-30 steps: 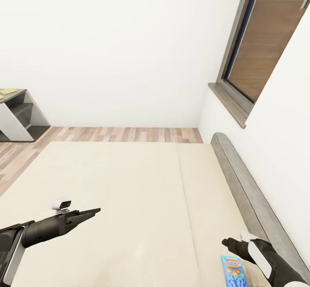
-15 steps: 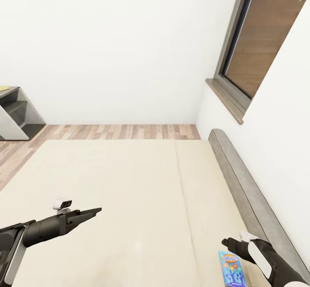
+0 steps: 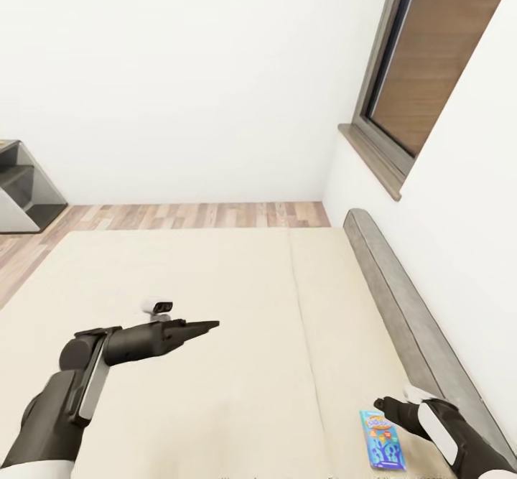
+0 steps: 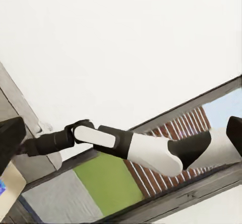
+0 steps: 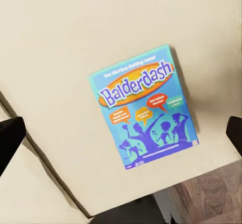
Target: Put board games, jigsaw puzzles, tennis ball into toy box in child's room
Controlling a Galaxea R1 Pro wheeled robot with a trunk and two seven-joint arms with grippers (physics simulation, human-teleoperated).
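The blue game (image 3: 382, 439) lies flat on the bed (image 3: 215, 299) at its right edge beside the frame, long axis running along it. The right claw (image 3: 383, 408), spread wide, hovers just above; the left claw (image 3: 205, 327), also spread wide, is well apart. The right wrist view shows its "Balderdash" cover (image 5: 143, 105).

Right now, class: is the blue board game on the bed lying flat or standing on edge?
Flat: the blue board game lies cover-up on the bed.

Blue "Balderdash" board game (image 5: 143, 106), lying flat, face up, on cream bed (image 3: 215, 299) mattress
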